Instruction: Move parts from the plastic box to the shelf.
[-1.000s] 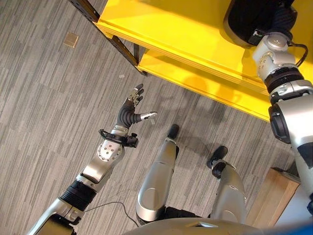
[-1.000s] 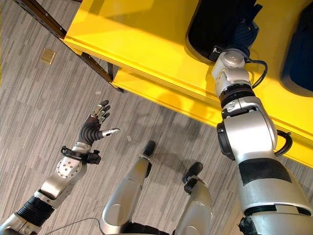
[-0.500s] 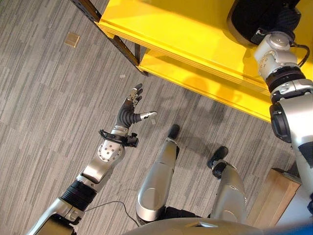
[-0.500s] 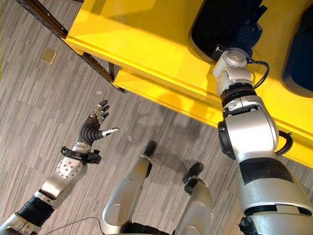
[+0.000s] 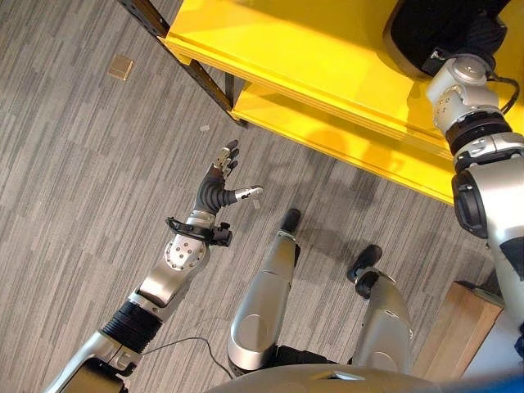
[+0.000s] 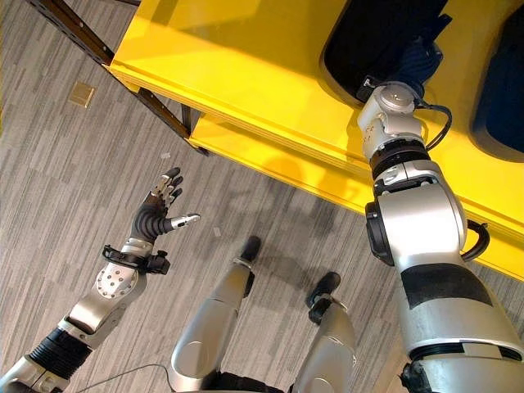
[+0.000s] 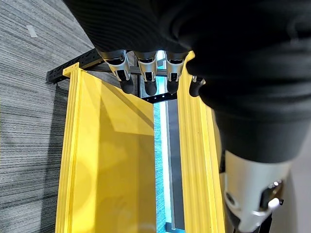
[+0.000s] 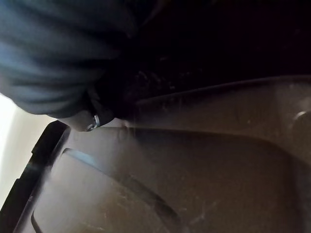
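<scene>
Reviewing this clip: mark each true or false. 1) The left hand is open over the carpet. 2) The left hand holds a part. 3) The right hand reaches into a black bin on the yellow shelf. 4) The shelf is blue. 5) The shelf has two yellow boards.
1) True: the left hand hangs open above the carpet.
2) False: it holds nothing.
3) True: the right hand reaches into the black bin on the yellow shelf.
4) False: yellow.
5) True: a lower board shows beneath.
</scene>
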Robot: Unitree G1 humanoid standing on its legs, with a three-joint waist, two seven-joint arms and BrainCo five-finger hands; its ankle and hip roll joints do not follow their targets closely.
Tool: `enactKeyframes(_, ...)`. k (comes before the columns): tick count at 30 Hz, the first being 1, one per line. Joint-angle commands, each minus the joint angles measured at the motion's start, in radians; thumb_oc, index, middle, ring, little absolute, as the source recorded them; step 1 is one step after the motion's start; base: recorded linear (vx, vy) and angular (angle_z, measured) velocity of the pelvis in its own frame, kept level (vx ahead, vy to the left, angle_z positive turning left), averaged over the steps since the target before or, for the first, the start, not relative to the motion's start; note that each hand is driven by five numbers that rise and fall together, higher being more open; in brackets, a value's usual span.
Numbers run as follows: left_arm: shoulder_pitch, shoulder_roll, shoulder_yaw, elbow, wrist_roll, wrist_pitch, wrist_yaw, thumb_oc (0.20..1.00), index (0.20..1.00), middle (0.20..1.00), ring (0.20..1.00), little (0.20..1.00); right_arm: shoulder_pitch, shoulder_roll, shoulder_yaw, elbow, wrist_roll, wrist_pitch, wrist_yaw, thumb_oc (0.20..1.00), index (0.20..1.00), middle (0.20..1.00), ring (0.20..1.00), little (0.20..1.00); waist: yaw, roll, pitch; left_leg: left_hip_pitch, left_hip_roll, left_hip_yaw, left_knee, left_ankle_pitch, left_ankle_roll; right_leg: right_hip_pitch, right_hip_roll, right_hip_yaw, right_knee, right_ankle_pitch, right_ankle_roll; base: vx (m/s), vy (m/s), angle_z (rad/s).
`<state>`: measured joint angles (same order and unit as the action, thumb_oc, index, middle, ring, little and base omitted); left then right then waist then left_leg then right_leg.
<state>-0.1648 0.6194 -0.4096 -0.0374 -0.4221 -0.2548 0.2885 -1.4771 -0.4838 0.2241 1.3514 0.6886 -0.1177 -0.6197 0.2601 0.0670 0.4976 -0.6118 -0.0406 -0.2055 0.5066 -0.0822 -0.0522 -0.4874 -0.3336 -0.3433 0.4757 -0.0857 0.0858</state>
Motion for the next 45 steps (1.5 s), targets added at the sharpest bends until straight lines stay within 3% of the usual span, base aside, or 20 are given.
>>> enactKeyframes(1,-0.010,0.041,0.008,-0.068,-0.002,-0.050,0.017,1.000,1.000,1.000,1.000,1.000,-0.031,-0.035,0.000,-0.013,0.026,-0.045,-0.010,0.200,0.200,0.200,0.200,0.200,-0.003,0.019,-0.002,0.000,0.055,0.044,0.082,-0.123,0.001,0.033,-0.025,0.089,-0.053,0.016,0.068,0.00,0.000,0.00)
enactKeyframes(3,-0.011,0.042,0.008,-0.069,-0.002,-0.051,0.018,1.000,1.000,1.000,1.000,1.000,-0.031,-0.034,0.001,-0.011,0.025,-0.044,-0.011,0.200,0.200,0.200,0.200,0.200,-0.003,0.019,-0.002,0.001,0.055,0.045,0.082,-0.122,0.001,0.034,-0.025,0.089,-0.053,0.017,0.068,0.00,0.000,0.00)
enactKeyframes(4,-0.010,0.041,0.007,-0.069,-0.003,-0.051,0.018,1.000,1.000,1.000,1.000,1.000,-0.030,-0.034,0.008,-0.009,0.012,-0.039,-0.011,0.451,0.451,0.451,0.451,0.451,-0.003,0.018,-0.001,0.004,0.055,0.045,0.079,-0.122,0.001,0.037,-0.024,0.088,-0.055,0.017,0.068,0.00,0.000,0.00)
enactKeyframes(5,-0.010,0.041,0.007,-0.069,-0.003,-0.050,0.019,1.000,1.000,1.000,1.000,1.000,-0.031,-0.033,0.009,-0.008,0.010,-0.039,-0.013,0.624,0.624,0.624,0.624,0.624,-0.004,0.017,0.000,0.005,0.056,0.045,0.079,-0.121,0.001,0.039,-0.024,0.089,-0.055,0.018,0.068,0.00,0.000,0.00)
enactKeyframes(6,-0.010,0.041,0.006,-0.069,-0.003,-0.050,0.019,1.000,1.000,1.000,1.000,1.000,-0.031,-0.032,0.008,-0.007,0.011,-0.040,-0.015,0.956,0.956,0.956,0.956,0.956,-0.004,0.016,0.001,0.004,0.056,0.045,0.080,-0.122,0.001,0.039,-0.024,0.088,-0.055,0.018,0.068,0.00,0.000,0.00)
enactKeyframes(7,-0.009,0.040,0.005,-0.067,-0.004,-0.048,0.019,1.000,1.000,1.000,1.000,1.000,-0.028,-0.032,0.003,-0.007,0.015,-0.042,-0.016,1.000,1.000,1.000,1.000,1.000,-0.005,0.015,0.001,0.004,0.056,0.046,0.081,-0.122,0.001,0.039,-0.023,0.089,-0.055,0.019,0.068,0.00,0.000,0.00)
enactKeyframes(12,-0.010,0.042,0.007,-0.064,0.002,-0.046,0.023,1.000,1.000,1.000,1.000,1.000,-0.028,-0.026,-0.027,-0.029,0.077,-0.073,-0.026,1.000,1.000,1.000,1.000,1.000,-0.008,0.013,0.002,0.007,0.058,0.047,0.078,-0.122,0.000,0.042,-0.020,0.088,-0.061,0.020,0.068,0.00,0.000,0.00)
enactKeyframes(20,0.002,0.040,0.015,-0.063,-0.004,-0.044,0.036,1.000,1.000,1.000,1.000,1.000,-0.015,0.001,-0.024,-0.132,0.043,-0.109,-0.069,1.000,1.000,1.000,1.000,1.000,-0.021,0.005,0.007,0.004,0.063,0.051,0.083,-0.122,0.000,0.037,-0.016,0.095,-0.059,0.022,0.066,0.00,0.000,0.00)
enactKeyframes(25,0.011,0.034,0.019,-0.062,-0.005,-0.038,0.044,1.000,1.000,1.000,1.000,1.000,0.024,0.027,-0.054,-0.252,0.018,-0.153,-0.121,1.000,1.000,1.000,1.000,1.000,-0.035,-0.001,0.013,0.008,0.067,0.054,0.081,-0.121,-0.001,0.040,-0.010,0.099,-0.063,0.023,0.065,0.00,0.000,-0.03)
enactKeyframes(29,0.021,0.024,0.027,-0.062,0.000,-0.037,0.053,1.000,1.000,1.000,1.000,1.000,0.094,0.056,-0.070,-0.477,-0.122,-0.168,-0.202,1.000,1.000,1.000,1.000,1.000,-0.052,-0.007,0.020,0.015,0.071,0.057,0.079,-0.122,-0.002,0.041,-0.007,0.104,-0.065,0.025,0.062,-0.01,-0.001,-0.05)
enactKeyframes(38,0.020,0.019,0.039,-0.062,0.041,-0.045,0.058,1.000,1.000,1.000,1.000,1.000,0.207,0.048,-0.116,-0.816,-0.495,-0.069,-0.327,1.000,1.000,1.000,1.000,1.000,-0.061,-0.007,0.021,0.025,0.072,0.059,0.079,-0.124,0.001,0.046,-0.008,0.107,-0.060,0.022,0.063,-0.01,-0.008,-0.03)
enactKeyframes(45,0.027,0.024,0.060,-0.061,0.076,-0.046,0.048,1.000,1.000,1.000,1.000,1.000,0.311,0.080,-0.125,-1.028,-0.722,0.012,-0.313,1.000,1.000,1.000,1.000,1.000,-0.070,-0.020,0.012,0.048,0.080,0.064,0.064,-0.111,0.000,0.058,-0.007,0.107,-0.071,0.035,0.064,-0.01,-0.009,-0.02)
